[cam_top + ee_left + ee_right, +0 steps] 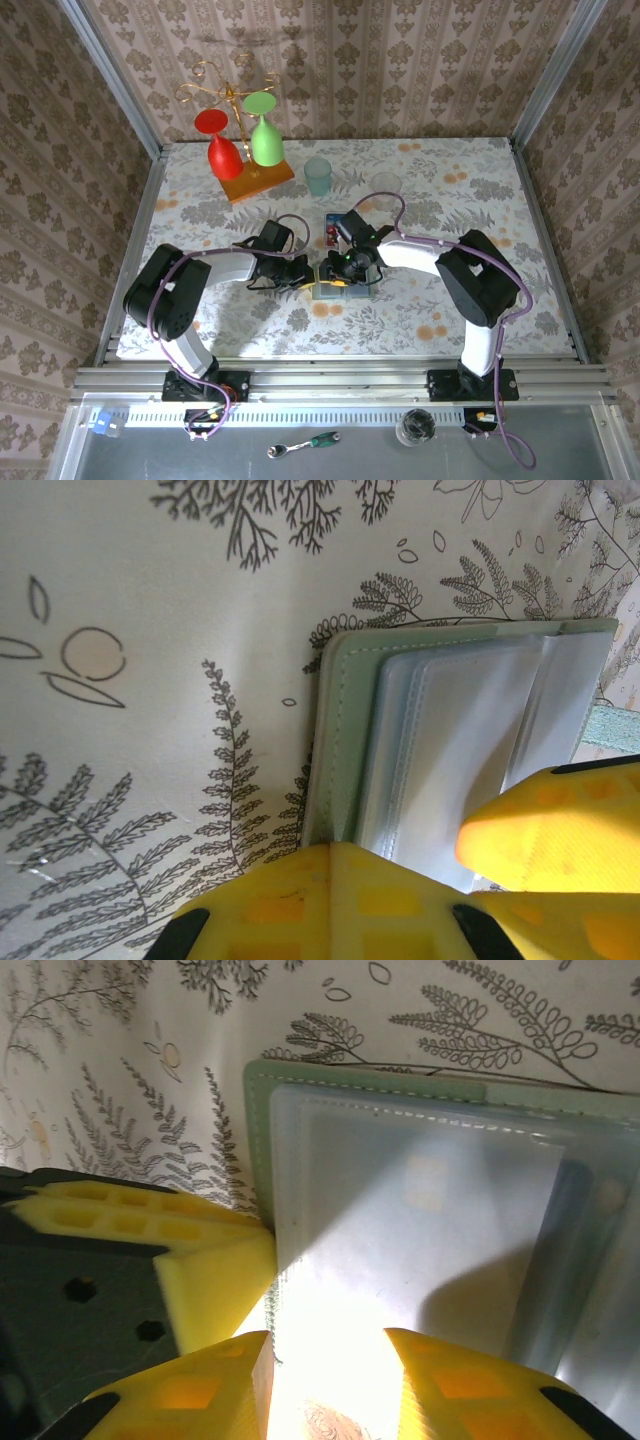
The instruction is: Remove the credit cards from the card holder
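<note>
The pale grey-green card holder point(333, 291) lies open on the table between both arms, its clear plastic sleeves point(470, 730) facing up. My left gripper point(350, 848) is shut, its yellow tips pressed together against the holder's stitched left edge point(338, 740). My right gripper point(328, 1355) hovers over a sleeve point(420, 1220) with its jaws apart and the glossy plastic between them. Its finger point(540, 825) also shows at the right of the left wrist view. Behind the holder, credit cards point(331, 232), blue and red, lie on the table. I cannot tell whether the sleeves hold cards.
A teal cup point(318, 175) and a clear glass point(386, 184) stand at the back. A wire rack on a wooden base point(257, 180) holds a red and a green goblet at the back left. Patterned walls enclose the table.
</note>
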Action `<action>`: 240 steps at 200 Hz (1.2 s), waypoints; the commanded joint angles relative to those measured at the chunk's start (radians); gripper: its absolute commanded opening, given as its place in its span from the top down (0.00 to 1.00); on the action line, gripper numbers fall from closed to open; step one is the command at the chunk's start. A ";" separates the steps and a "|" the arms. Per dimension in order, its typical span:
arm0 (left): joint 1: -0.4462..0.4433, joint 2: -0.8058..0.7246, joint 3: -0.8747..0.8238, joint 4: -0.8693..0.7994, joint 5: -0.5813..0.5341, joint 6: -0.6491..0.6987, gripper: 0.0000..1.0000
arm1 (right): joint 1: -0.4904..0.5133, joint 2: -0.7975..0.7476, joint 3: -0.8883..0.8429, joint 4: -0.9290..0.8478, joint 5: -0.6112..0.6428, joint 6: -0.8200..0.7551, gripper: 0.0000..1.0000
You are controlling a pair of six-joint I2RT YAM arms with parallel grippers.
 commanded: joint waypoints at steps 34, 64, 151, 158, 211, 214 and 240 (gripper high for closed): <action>-0.004 0.014 -0.015 -0.029 -0.012 0.017 1.00 | 0.009 -0.015 -0.011 -0.071 0.108 0.000 0.64; -0.005 0.017 -0.018 -0.034 -0.015 0.022 1.00 | 0.004 -0.043 -0.021 -0.087 0.131 -0.010 0.64; 0.000 0.016 -0.020 -0.035 -0.016 0.022 1.00 | -0.046 -0.070 -0.084 -0.022 0.026 -0.038 0.66; 0.000 0.014 -0.019 -0.036 -0.016 0.022 1.00 | -0.051 -0.075 -0.092 -0.009 0.013 -0.044 0.66; 0.002 -0.017 0.003 -0.042 -0.019 0.015 1.00 | -0.095 -0.097 -0.162 0.098 -0.091 -0.048 0.69; 0.001 -0.021 0.005 -0.041 -0.019 0.014 1.00 | -0.097 -0.097 -0.165 0.102 -0.095 -0.048 0.69; 0.001 -0.061 0.017 -0.036 -0.019 -0.001 1.00 | -0.117 -0.103 -0.192 0.148 -0.127 -0.036 0.70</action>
